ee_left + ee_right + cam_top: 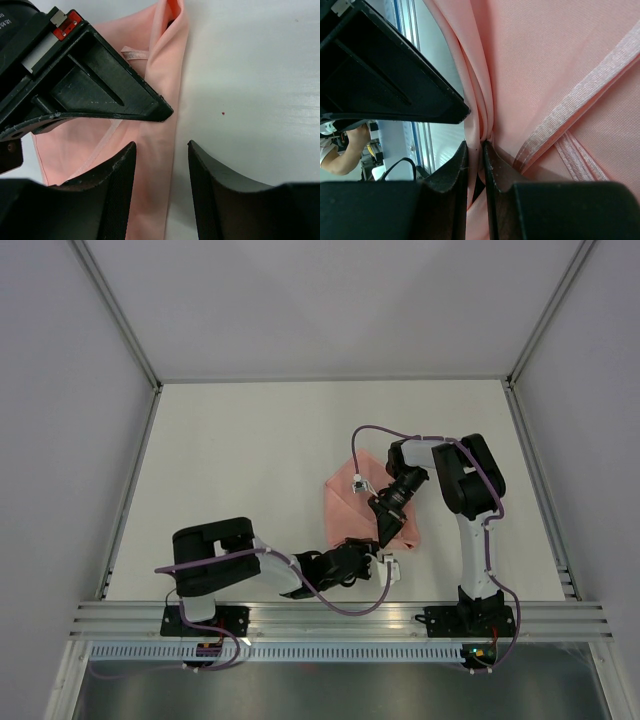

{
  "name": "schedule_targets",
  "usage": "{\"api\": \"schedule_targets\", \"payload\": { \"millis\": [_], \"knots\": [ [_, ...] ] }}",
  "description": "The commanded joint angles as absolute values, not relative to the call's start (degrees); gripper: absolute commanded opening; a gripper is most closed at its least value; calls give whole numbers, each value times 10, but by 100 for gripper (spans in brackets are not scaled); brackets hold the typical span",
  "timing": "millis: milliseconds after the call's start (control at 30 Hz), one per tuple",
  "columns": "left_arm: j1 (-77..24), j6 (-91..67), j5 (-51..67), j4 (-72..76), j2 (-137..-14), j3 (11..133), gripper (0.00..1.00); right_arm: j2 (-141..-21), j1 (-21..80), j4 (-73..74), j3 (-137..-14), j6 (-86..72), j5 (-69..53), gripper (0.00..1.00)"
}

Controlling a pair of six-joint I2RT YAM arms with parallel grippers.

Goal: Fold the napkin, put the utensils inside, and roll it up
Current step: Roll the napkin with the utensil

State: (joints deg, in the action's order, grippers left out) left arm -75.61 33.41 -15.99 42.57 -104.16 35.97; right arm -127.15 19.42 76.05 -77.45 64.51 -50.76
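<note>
Two pincers are crowding one edge of the napkin (555,60), which is lying folded and rumpled on the white table (260,70). The right pincer (476,145) is clenching a bunched fold of the pink cloth between its black fingers, with the stitched hem band running off to its right. The left pincer (161,145) is hanging released, jaws apart. The napkin's long edge is lying under the gap and under its left finger, and bare table is lying under its right one.

Directly ahead of the left pincer, the right pincer's black body is blocking much of the cloth. It is wearing a red tag (67,25) with a grey tab, and the white lettering beside it is showing too cropped to read. An orange-red scrap (172,7) is peeking from the fold farther ahead; I cannot tell what it is. To the right pincer's left, the table's aluminium rail (412,45) and a person's forearm (342,157) are showing.
</note>
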Motion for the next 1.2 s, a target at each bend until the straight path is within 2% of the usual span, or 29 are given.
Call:
{"api": "schedule_targets", "payload": {
  "millis": [0, 100, 433, 733, 900, 1000, 1133, 1167],
  "knots": [
    [-754, 363, -142, 450, -1058, 380, 52, -1300, 190, 666, -780, 679, -432, 11],
    [-746, 354, -124, 433, -1062, 384, 52, -1302, 189, 667, -780, 679, -432, 11],
    [-710, 298, -37, 322, -1059, 405, 41, -1307, 190, 674, -787, 681, -433, 11],
    [-695, 273, 15, 247, -1060, 418, 12, -1310, 189, 675, -790, 681, -432, 11],
    [-692, 252, 50, 199, -1068, 438, 2, -1308, 189, 674, -789, 681, -434, 11],
    [-676, 221, 101, 164, -1074, 459, 2, -1289, 186, 651, -777, 664, -438, 16],
    [-636, 166, 176, 129, -1083, 482, 2, -1222, 175, 606, -745, 636, -452, 40],
    [-629, 158, 208, 127, -1085, 484, 2, -1209, 172, 597, -741, 628, -455, 43]
  ]
}}
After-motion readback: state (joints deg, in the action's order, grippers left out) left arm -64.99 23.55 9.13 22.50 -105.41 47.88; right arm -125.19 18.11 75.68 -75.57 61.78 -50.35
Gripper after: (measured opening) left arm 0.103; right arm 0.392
